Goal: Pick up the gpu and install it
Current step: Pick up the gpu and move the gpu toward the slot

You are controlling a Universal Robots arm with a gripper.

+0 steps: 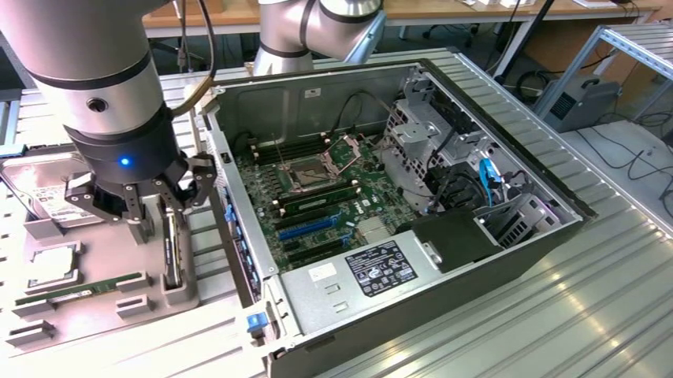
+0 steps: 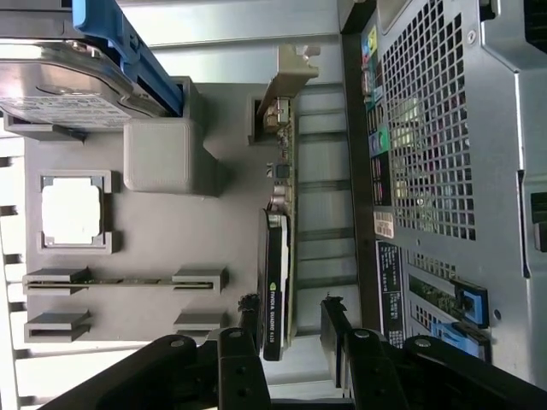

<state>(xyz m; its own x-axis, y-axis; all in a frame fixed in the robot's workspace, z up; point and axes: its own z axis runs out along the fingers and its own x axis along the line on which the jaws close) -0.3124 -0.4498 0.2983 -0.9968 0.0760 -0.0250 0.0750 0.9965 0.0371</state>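
The gpu (image 2: 279,256) stands on its long edge in a slot of the grey parts tray (image 2: 214,231), its dark face with an NVIDIA label turned sideways and its pale metal bracket at the far end. In the exterior view the gpu (image 1: 169,248) is a dark thin slab just below my gripper (image 1: 158,214). In the wrist view my gripper (image 2: 291,320) is open, with one black finger on each side of the card's near end and a gap between each finger and the card.
On the tray (image 1: 100,319) lie a silver hard drive (image 1: 47,197), a CPU (image 1: 53,264) and a green memory stick (image 1: 79,287). The open computer case (image 1: 421,197) lies right of the tray, with blue expansion slots (image 1: 305,224) on its motherboard. Its perforated wall (image 2: 444,154) runs close beside the card.
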